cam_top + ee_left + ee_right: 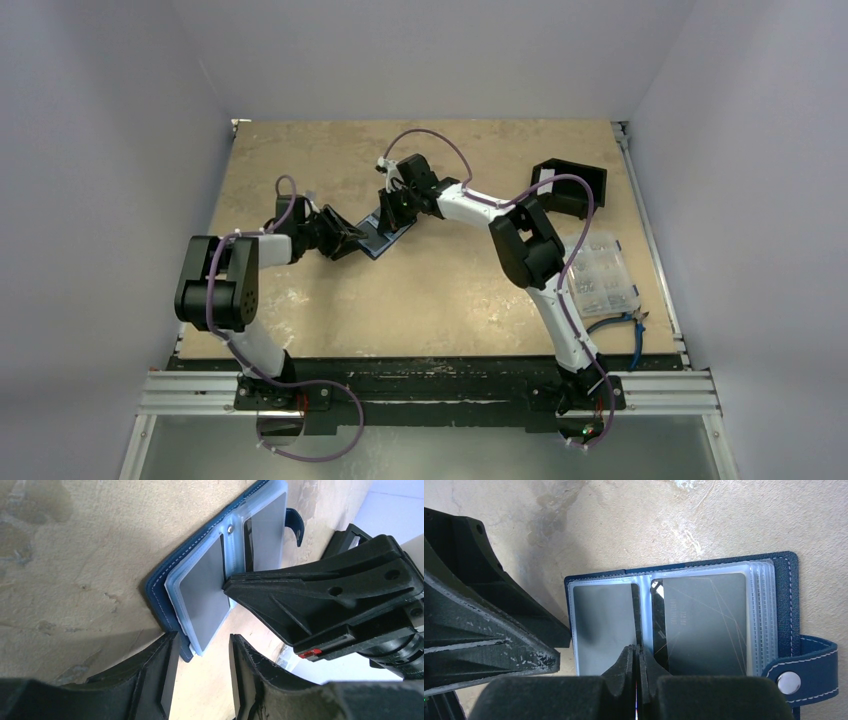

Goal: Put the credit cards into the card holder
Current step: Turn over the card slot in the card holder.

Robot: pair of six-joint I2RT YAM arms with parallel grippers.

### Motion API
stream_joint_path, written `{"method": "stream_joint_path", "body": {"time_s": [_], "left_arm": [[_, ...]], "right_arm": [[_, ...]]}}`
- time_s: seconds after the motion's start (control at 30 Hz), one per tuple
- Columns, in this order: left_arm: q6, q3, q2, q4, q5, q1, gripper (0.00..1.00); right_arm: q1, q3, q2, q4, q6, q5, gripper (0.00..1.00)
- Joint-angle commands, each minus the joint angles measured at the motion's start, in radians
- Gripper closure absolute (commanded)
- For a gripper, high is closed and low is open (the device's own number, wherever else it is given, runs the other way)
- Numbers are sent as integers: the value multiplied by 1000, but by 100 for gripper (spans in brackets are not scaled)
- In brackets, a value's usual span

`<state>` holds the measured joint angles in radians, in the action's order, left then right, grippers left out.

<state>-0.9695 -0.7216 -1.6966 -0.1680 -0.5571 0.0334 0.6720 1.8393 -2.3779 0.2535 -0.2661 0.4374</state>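
The navy-blue card holder [388, 236] lies open on the table, its clear sleeves facing up. In the right wrist view a grey card [601, 625] sits in the left sleeve and a dark card [704, 625] in the right sleeve; the snap strap [806, 672] sticks out to the right. My right gripper [637, 650] is shut, its tips pressing on the holder's middle fold; it also shows in the left wrist view [226, 586]. My left gripper [202, 645] is open and empty, its jaws standing just off the holder's near corner [186, 652].
A black open-sided box [570, 185] stands at the back right. A clear compartment box [600, 275] and blue-handled pliers [628, 328] lie at the right edge. Both arms meet over the table's middle.
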Motion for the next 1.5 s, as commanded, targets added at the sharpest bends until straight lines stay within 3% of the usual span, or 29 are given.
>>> {"method": "stream_joint_path", "body": {"time_s": [0.0, 1.17, 1.47], "left_arm": [[-14, 5, -20, -71, 13, 3, 55], [-15, -44, 28, -58, 22, 45, 69], [-16, -81, 45, -33, 39, 57, 72]], "right_arm": [[10, -8, -53, 42, 7, -23, 100], [11, -6, -53, 55, 9, -12, 100], [10, 6, -16, 66, -8, 6, 82]]}}
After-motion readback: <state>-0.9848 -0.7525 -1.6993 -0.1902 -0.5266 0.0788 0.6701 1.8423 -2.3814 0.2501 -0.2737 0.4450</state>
